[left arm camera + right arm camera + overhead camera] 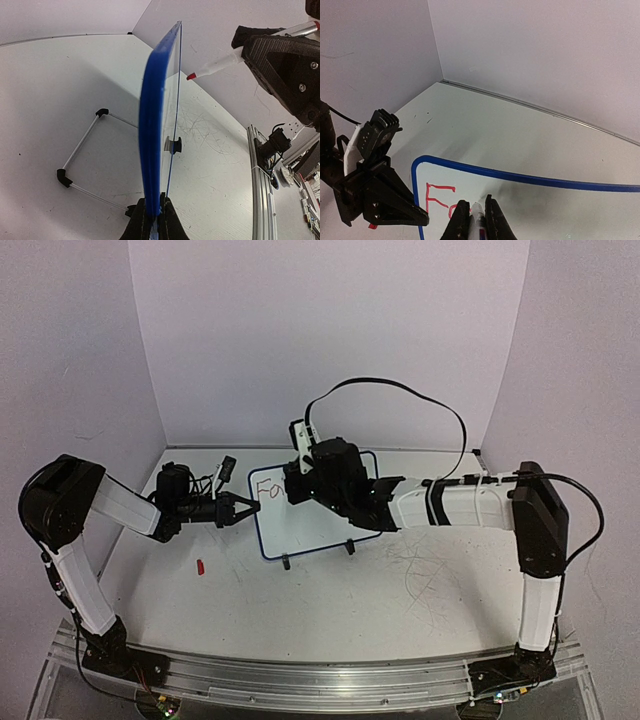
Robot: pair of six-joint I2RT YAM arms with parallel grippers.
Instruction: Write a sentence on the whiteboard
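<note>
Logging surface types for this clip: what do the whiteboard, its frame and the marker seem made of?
The whiteboard looks like smooth white coated sheet: the red lettering sits cleanly on it. Its frame looks like moulded blue plastic with a soft sheen. The marker seems white plastic with a red felt tip; exact materials uncertain.

Pale lilac walls [330,330] enclose a white, scribble-marked table [300,610] edged by an aluminium rail [320,678] in front.

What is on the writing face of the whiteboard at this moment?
Red lettering, an F and a rounder letter, in the upper left corner of the whiteboard. The right pincer, shut on a marker, covers whatever lies under it.
</note>
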